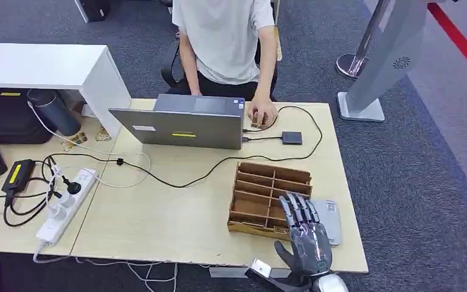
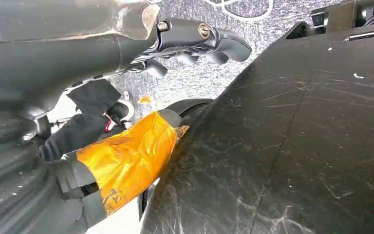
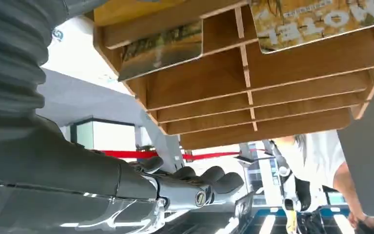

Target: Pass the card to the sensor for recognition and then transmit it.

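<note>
While the person (image 1: 228, 42) at the far side of the desk (image 1: 158, 225) rests a hand by the laptop (image 1: 179, 125), the head view shows the right hand (image 1: 304, 234) low and right of centre in the frame, fingers straight and a little apart, holding nothing, reaching over the near right corner of the wooden tray (image 1: 269, 198). A flat grey pad (image 1: 328, 220) lies just beside the tray, partly under that hand; I take it for the sensor, though I cannot be sure. A small dark box (image 1: 291, 137) sits on its cable near the laptop.

From the left wrist view, the left hand (image 2: 195, 41) runs along the top of the frame with its dark fingers stretched out open, holding nothing, hanging beside the robot's body above grey carpet (image 2: 199, 83). It seems to have no part in this step.

Seen from the right wrist view, which is turned upside down, the tray's slots fill the upper half, and two cards stand in them: one card (image 3: 163, 46) upper centre, another card (image 3: 316, 22) at the upper right. The right hand's fingers (image 3: 209, 175) lie at lower centre, apart from both cards.

To do this well, I think the hand should settle on the nearer card, come down along its slot, pinch the free edge between thumb and finger, and lift straight up so the dividers are not knocked.
</note>
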Action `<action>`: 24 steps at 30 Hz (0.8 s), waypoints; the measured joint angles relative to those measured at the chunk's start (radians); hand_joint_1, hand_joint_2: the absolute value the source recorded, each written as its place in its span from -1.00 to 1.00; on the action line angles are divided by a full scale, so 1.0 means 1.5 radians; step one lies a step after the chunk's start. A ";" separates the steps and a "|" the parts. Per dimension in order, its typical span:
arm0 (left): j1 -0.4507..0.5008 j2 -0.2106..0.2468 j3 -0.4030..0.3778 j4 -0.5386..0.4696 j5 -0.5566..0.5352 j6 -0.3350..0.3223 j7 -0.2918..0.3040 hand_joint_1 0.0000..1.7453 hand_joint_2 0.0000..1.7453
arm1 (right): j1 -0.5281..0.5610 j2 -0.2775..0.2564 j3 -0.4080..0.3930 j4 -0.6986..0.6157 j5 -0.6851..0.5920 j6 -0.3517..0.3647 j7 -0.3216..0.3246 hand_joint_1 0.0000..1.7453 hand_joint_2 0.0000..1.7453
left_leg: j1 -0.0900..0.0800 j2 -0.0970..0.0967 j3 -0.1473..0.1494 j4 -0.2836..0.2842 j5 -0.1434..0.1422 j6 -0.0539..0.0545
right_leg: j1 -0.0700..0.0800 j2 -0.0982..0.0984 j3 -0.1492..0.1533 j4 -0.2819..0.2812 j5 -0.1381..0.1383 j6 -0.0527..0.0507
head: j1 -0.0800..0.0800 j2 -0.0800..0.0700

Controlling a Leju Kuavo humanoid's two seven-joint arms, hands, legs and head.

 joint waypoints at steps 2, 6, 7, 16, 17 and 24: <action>0.000 0.000 0.000 0.000 0.000 0.000 -0.001 -1.00 1.00 | 0.002 0.000 -0.002 0.001 -0.003 0.000 0.002 -1.00 1.00 | 0.000 0.000 0.000 0.000 0.000 0.000 | 0.000 0.000 0.000 0.000 0.000 0.000 | 0.000 0.000; 0.000 0.000 0.000 0.000 0.000 0.001 -0.001 -1.00 1.00 | 0.003 0.000 -0.004 0.002 -0.006 0.000 0.006 -1.00 1.00 | 0.000 0.000 0.000 0.000 0.000 0.000 | 0.000 0.000 0.000 0.000 0.000 0.000 | 0.000 0.000; 0.000 0.000 0.000 0.000 0.000 0.002 -0.001 -1.00 1.00 | 0.004 0.000 -0.005 0.002 -0.006 0.000 0.007 -1.00 1.00 | 0.000 0.000 0.000 0.000 0.000 0.000 | 0.000 0.000 0.000 0.000 0.000 0.000 | 0.000 0.000; 0.000 0.000 0.000 0.000 -0.001 0.002 -0.002 -1.00 1.00 | 0.004 0.000 -0.009 0.013 -0.008 0.001 0.009 -1.00 1.00 | 0.000 0.000 0.000 0.000 0.000 0.000 | 0.000 0.000 0.000 0.000 0.000 0.000 | 0.000 0.000; 0.000 0.000 0.000 0.000 -0.001 0.002 -0.002 -1.00 1.00 | 0.004 0.000 -0.009 0.016 -0.008 0.001 0.009 -1.00 1.00 | 0.000 0.000 0.000 0.000 0.000 0.000 | 0.000 0.000 0.000 0.000 0.000 0.000 | 0.000 0.000; 0.000 0.000 0.000 0.000 -0.001 0.002 -0.002 -1.00 1.00 | 0.004 0.000 -0.013 0.031 -0.008 0.001 0.010 -1.00 1.00 | 0.000 0.000 0.000 0.000 0.000 0.000 | 0.000 0.000 0.000 0.000 0.000 0.000 | 0.000 0.000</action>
